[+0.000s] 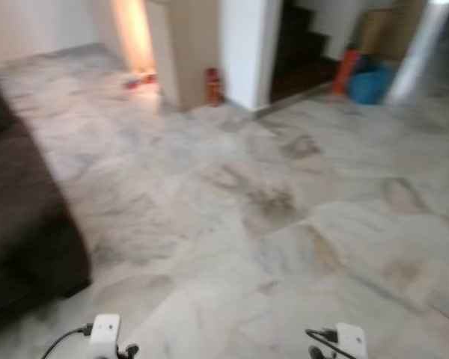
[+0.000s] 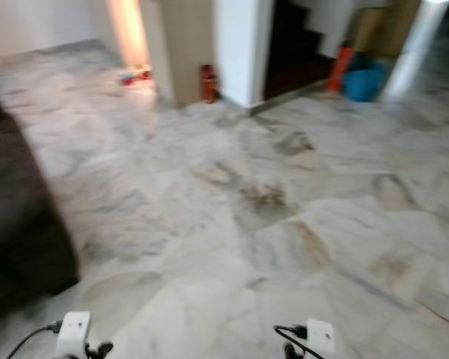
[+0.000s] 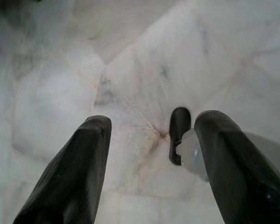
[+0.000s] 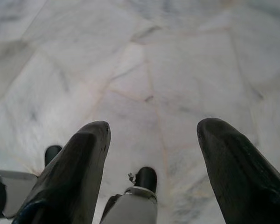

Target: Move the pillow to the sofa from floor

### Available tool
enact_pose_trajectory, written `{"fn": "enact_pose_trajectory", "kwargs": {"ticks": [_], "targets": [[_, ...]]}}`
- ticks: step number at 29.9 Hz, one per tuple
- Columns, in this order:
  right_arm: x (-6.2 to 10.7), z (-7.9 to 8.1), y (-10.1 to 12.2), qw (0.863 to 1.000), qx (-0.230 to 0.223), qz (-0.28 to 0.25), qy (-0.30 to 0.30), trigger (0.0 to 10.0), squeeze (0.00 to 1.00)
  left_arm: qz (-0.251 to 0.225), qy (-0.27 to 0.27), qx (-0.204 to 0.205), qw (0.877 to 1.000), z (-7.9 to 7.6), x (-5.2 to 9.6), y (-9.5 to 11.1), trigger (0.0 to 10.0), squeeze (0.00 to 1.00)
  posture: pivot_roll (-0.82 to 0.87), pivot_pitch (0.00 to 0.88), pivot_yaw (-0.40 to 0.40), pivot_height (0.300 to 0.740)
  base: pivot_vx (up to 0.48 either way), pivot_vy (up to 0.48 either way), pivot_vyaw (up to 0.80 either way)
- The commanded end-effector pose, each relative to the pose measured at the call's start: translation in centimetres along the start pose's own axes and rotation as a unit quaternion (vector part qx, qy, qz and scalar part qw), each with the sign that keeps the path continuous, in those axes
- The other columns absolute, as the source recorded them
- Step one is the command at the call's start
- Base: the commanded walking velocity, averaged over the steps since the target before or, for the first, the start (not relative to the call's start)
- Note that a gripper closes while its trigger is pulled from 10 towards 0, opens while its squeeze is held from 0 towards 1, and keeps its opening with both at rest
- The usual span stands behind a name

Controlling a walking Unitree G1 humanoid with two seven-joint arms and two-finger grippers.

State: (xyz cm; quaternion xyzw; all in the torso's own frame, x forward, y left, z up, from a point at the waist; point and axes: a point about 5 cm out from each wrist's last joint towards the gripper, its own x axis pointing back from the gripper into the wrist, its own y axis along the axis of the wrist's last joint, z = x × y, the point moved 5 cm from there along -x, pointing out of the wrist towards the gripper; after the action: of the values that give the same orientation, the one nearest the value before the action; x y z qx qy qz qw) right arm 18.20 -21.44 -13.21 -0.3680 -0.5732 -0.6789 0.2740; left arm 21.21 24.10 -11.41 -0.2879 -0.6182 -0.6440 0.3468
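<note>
Open marble floor (image 1: 284, 224); sofa (image 1: 22, 224) bounds left.

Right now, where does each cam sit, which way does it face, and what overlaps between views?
Left eye view: on the head, looking forward and down over the marble floor; dark sofa on the robot's left; both wrists at the bottom edge.
Right eye view: same head camera's other eye, same scene; blue bag far right.
Left wrist view: along the open left gripper, facing down at floor and the robot's foot.
Right wrist view: along the open right gripper, also facing the floor.
Shared: both eyes show the red extinguisher; all show marble.
</note>
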Motion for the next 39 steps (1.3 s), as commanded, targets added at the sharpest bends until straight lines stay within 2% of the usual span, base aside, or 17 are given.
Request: {"fn": "enact_pose_trajectory", "kwargs": {"ticks": [1, 19, 25, 32, 35, 39], "targets": [[-0.13, 0.64, 0.14, 1.0, 0.005, 0.0, 0.009, 10.0, 0.0, 0.007, 0.002, -0.006, 1.0, 0.19, 0.05, -0.29, 10.0, 0.0, 0.09, 0.0, -0.044, 0.74, 0.0, 0.0, 0.8], [-0.09, 0.48, 0.17, 1.0, 0.017, 0.002, 0.014, 10.0, 0.0, 0.009, 0.005, -0.007, 1.0, 0.03, 0.03, -0.44, 10.0, 0.0, 0.1, 0.0, -0.057, 0.74, 0.0, 0.0, 0.8], [-0.06, 0.36, 0.09, 1.0, -0.015, -0.002, 0.006, 10.0, 0.0, 0.015, 0.009, 0.002, 1.0, 0.14, 0.04, -0.63, 10.0, 0.0, 0.1, 0.0, -0.059, 0.74, 0.0, 0.0, 0.34], [-0.08, 0.55, 0.0, 1.0, -0.01, 0.002, 0.012, 10.0, 0.0, 0.017, 0.011, 0.003, 1.0, 0.31, 0.06, -0.67, 10.0, 0.0, 0.1, 0.011, -0.057, 0.74, 0.0, 0.378, 0.0], [-0.09, 0.48, 0.08, 1.0, 0.016, 0.003, 0.01, 10.0, 0.0, 0.019, 0.011, 0.004, 1.0, 0.36, 0.08, -0.73, 10.0, 0.0, 0.1, 0.016, -0.054, 0.74, 0.0, 0.421, 0.0], [-0.09, 0.43, 0.13, 1.0, 0.014, 0.0, 0.007, 10.0, 0.0, 0.02, 0.011, 0.004, 1.0, 0.38, 0.08, -0.76, 10.0, 0.0, 0.1, 0.024, -0.054, 0.74, 0.0, 0.423, 0.8]]}}
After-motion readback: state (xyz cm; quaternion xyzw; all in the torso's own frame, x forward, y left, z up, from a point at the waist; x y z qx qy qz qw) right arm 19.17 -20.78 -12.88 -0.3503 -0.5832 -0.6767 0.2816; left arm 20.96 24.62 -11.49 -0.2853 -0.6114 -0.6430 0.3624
